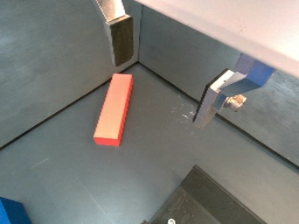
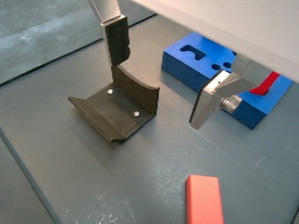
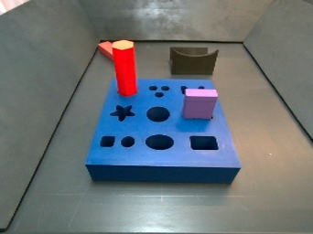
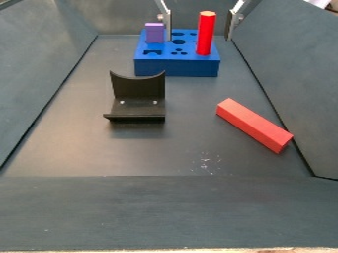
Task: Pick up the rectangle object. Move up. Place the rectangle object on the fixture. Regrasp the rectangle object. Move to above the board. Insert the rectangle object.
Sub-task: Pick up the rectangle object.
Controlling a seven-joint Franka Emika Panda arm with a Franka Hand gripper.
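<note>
The rectangle object (image 4: pixel 254 125) is a long salmon-red block lying flat on the floor to the right of the fixture (image 4: pixel 134 99). It also shows in both wrist views (image 1: pixel 114 109) (image 2: pixel 204 199). The fixture is a dark block with a curved notch, empty (image 2: pixel 114 109) (image 3: pixel 192 60). The blue board (image 3: pixel 162 137) lies beyond it (image 4: pixel 179 59) (image 2: pixel 198 66). My gripper (image 1: pixel 163 79) is open and empty, hanging high above the floor (image 2: pixel 162 74). Only its fingertips (image 4: pixel 166 14) show at the top edge of a side view. The block lies outside the jaws.
A brighter red hexagonal pillar (image 3: pixel 124 69) and a small lilac cube (image 3: pixel 199 103) stand in the board; both also show in a side view, pillar (image 4: pixel 207 33) and cube (image 4: pixel 154 35). Dark sloping walls (image 4: pixel 53 79) enclose the floor on all sides.
</note>
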